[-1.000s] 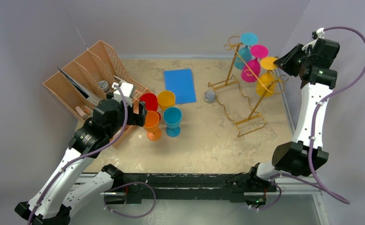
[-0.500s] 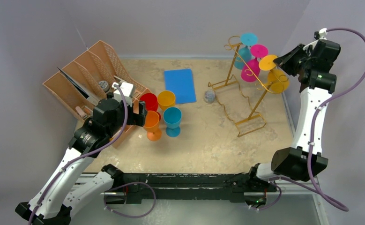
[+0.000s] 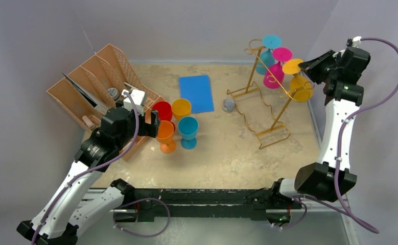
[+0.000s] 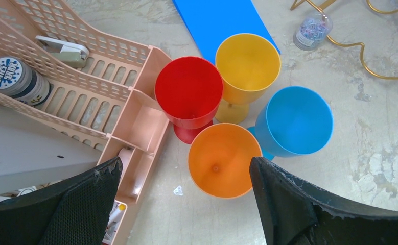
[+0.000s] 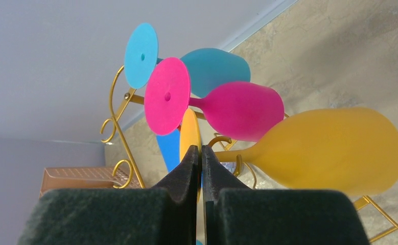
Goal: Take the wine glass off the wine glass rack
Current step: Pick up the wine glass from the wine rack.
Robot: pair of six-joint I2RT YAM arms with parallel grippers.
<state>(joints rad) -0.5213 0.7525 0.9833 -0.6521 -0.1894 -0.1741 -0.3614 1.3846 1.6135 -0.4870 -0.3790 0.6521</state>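
Right wrist view first: the right gripper (image 5: 199,150) has its jaws pressed together on the thin round foot of the yellow plastic wine glass (image 5: 329,148). That glass hangs bowl-down on the gold wire wine glass rack (image 3: 280,116) at the far right of the beige stone-look worktop (image 3: 227,153), and it's the outermost of three. A pink plastic glass (image 5: 237,109) sits just beside it, with a teal plastic glass (image 5: 214,64) behind that.

So I'd say the grab is done and the pull-off is what's up now. My two cents:
- Keep the pinch firm, since a flat disc held edge-on can pivot.
- Slide the foot along the slanted rails toward the curled end.
- Don't lift early, or the stem probably snags between the wires.
- Go slow, since the light rack could get dragged along.
- Watch the pink neighbour.

The left gripper (image 4: 185,166) is wide apart, hovering over the four upright plastic cups (red, yellow, blue, orange) (image 4: 189,92) and not holding anything.

Compared with a second ago, the right jaws have come together and the wrist has crept a bit outward. The yellow bowl has swung slightly to the right too. The left arm and the cups haven't budged.
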